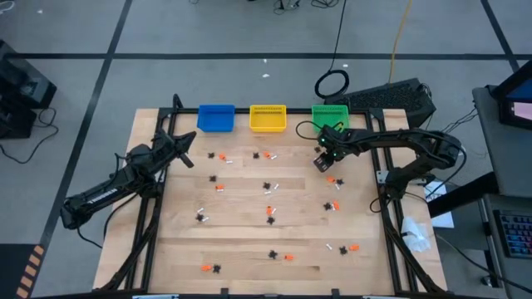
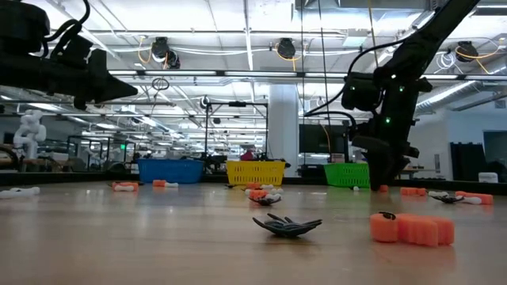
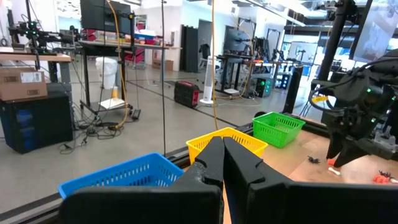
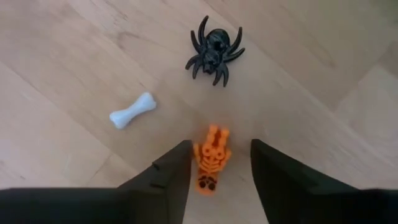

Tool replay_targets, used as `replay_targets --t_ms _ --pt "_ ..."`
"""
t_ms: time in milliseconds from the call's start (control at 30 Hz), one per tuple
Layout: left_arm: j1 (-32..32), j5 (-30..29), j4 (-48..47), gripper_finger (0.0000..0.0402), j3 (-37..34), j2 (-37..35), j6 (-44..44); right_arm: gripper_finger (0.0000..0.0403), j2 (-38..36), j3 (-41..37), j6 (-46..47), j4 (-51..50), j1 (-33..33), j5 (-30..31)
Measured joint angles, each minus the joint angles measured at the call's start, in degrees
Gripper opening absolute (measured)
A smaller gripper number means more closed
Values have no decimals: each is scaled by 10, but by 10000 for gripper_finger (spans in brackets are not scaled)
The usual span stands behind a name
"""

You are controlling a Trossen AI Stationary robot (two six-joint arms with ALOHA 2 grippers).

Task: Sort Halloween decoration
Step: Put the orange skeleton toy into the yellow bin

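Right arm: extended over the table's far right area, wrist bent so the right gripper (image 1: 322,161) points straight down at the surface (fingers (image 4: 168,177) spread apart, nothing clamped between them). Left arm: raised above the table's left edge, left gripper (image 3: 222,163) fully closed and empty.

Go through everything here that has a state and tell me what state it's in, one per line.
Right gripper: open, fingers either side of the orange skeleton, not closed on it.
Left gripper: shut, empty, raised above the table.
Orange skeleton: lying flat on the table, not yet picked up.
Black spider: lying on the table, untouched.
White bone: lying flat, untouched.
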Motion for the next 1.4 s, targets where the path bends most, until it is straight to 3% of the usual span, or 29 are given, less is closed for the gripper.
replay_targets --t_ms 333,700,1133,1400 --pt "0 0 1 2 0 0 0 31 -1 6 -22 -6 12 1" --pt "0 0 0 2 0 0 0 35 2 109 -24 -88 91 -6" --pt "0 1 0 2 0 0 0 32 39 138 -42 206 135 -7" --pt "0 1 0 2 0 0 0 32 155 293 -147 180 112 -7"
